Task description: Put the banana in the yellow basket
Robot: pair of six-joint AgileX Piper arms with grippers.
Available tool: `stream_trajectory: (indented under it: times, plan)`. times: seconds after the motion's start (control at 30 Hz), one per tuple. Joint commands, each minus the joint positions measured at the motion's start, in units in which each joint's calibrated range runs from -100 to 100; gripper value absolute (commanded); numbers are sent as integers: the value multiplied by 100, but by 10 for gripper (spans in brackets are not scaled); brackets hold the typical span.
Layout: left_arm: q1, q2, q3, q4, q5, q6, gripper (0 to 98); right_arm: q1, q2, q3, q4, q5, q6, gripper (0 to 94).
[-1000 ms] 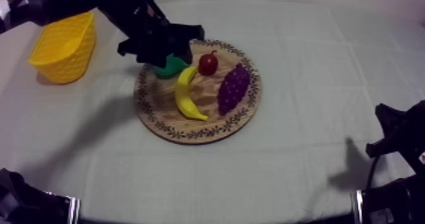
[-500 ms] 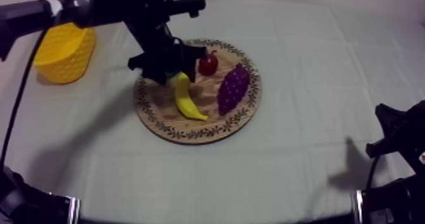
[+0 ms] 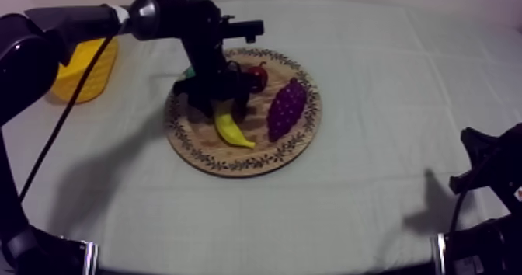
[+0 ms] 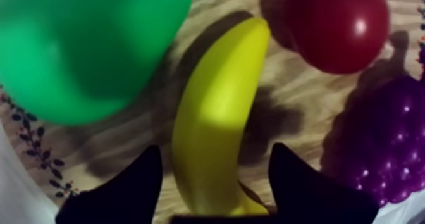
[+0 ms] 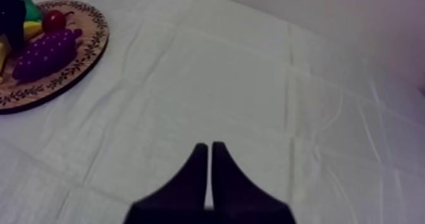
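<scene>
Left gripper [image 4: 215, 147] is low over the board, black fingers [image 4: 126, 188] spread apart, one on each side of the long curved yellow toy banana [image 4: 218, 100]. A gap shows on both sides, so it is not clamped.

The banana lies flat on the round wooden board with the leafy patterned rim [image 3: 233, 168], roughly mid-board, its lower tip pointing toward the near rim. The gripper sits over its upper half.

- Just beside the banana on one side – a smooth green toy pear [image 4: 88, 49].
- By the banana's far end – a small red fruit [image 4: 338, 24], glossy.
- On the other side, a purple bunch of toy grapes [image 4: 386, 144], near the banana but apart from it.

The left arm [image 3: 85, 18] stretches across from the upper left, passing in front of the yellow plastic lattice basket [image 3: 93, 76]. The basket stands on the grey-white cloth [image 3: 373, 76], well left of the board.

Right gripper [image 5: 209, 144] hangs low over bare cloth at the right side, well apart from the board. Its fingers are pressed together into a narrow wedge, holding nothing.
</scene>
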Motion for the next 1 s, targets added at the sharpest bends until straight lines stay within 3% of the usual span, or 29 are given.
stream_trajectory:
  times: [0.0,0.13,0.37,0.7,0.97]
  plan:
    - [-8,72,-18,27,16,-13,538,2,-1,4,0,-1,3,4]
    - [-21,184,-52,55,28,-30,407,2,-1,4,0,-1,3,4]
    - [-29,286,-78,62,38,-61,306,-5,-1,4,0,-1,3,4]
    - [70,-149,-58,2,66,-68,272,-6,-1,4,0,-1,3,4]
    - [53,-1497,-215,-210,724,99,273,-6,-1,4,0,-1,3,4]
